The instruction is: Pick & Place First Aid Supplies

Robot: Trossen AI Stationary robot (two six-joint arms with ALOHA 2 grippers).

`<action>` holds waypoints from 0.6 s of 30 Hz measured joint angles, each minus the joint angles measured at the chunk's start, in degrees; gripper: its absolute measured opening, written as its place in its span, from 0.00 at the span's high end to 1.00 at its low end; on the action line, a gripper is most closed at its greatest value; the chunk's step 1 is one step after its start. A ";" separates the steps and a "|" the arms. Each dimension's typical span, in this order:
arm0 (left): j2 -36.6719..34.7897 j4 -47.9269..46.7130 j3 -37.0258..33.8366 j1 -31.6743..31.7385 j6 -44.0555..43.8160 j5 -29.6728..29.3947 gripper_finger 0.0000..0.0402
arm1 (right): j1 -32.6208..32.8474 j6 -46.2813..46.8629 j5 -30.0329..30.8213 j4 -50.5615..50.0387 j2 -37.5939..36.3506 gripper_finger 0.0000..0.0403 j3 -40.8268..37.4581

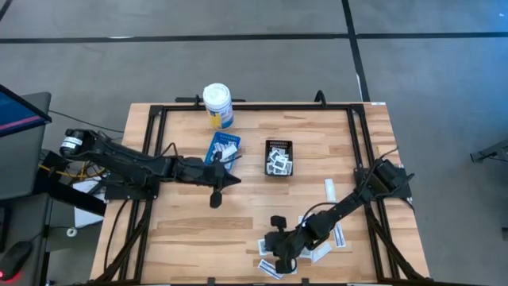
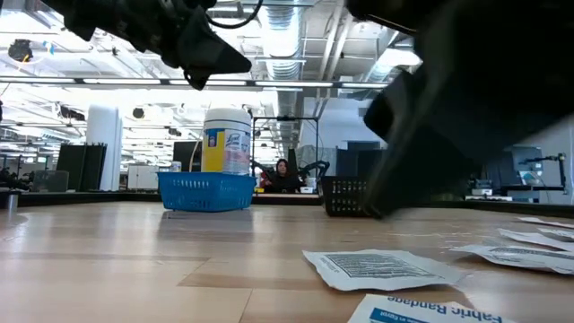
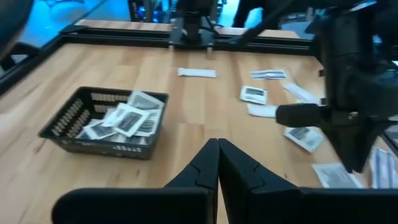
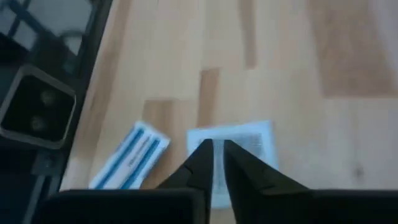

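1. Nearest the front edge of the wooden surface, the right end effector hangs tips-down over a squarish white packet with grey print. Its two fingers stand a narrow slit apart, and I cannot tell whether they pinch the packet. A blue-striped strip packet lies just beside it.
2. Around that end effector, seen from above at, more loose packets lie scattered on the front right of the surface, with one narrow strip a little farther back.
3. Mid-surface, the left end effector has its fingers pressed together with nothing between them, and sits near the front of the blue tray.
4. Farther back, the black tray holds several grey-printed packets, and the blue tray to its left holds a few white ones.
5. Behind the blue tray, at the back rail, stands a white bottle with a yellow label.
6. Beyond the surface, the low view shows a person seated in the room.
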 joint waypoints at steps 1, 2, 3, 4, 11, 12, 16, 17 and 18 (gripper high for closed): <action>0.00 -0.01 0.00 -0.30 0.00 0.04 0.98 | 0.37 0.02 0.04 0.24 0.70 0.88 -0.02; 0.00 0.00 0.00 -0.51 0.00 0.16 0.98 | 0.53 0.02 0.01 0.82 1.45 0.85 0.06; 0.00 -0.05 0.00 -0.62 0.00 0.17 0.98 | 0.77 -0.09 0.10 0.69 2.06 0.82 0.07; 0.00 -0.09 0.00 -0.68 0.00 0.19 0.98 | 0.76 -0.81 0.20 0.40 2.71 0.79 0.03; 0.00 -0.33 0.00 -0.68 0.00 0.10 0.98 | 0.69 -7.68 6.25 0.74 3.38 0.59 0.07; 0.00 -0.33 0.00 -0.68 0.00 0.10 0.98 | 0.69 -7.85 6.40 -0.04 3.38 0.57 0.07; 0.00 -0.45 0.00 -0.68 0.00 -0.01 0.98 | -0.06 -7.38 6.64 -3.73 3.23 0.48 0.34; 0.00 -0.55 0.00 -0.68 0.00 -0.01 0.98 | -0.40 -6.77 6.64 -4.40 3.18 0.46 0.35; 0.00 -0.61 0.00 -0.68 0.00 -0.01 0.98 | -0.75 -6.29 6.69 -4.69 3.14 0.45 0.34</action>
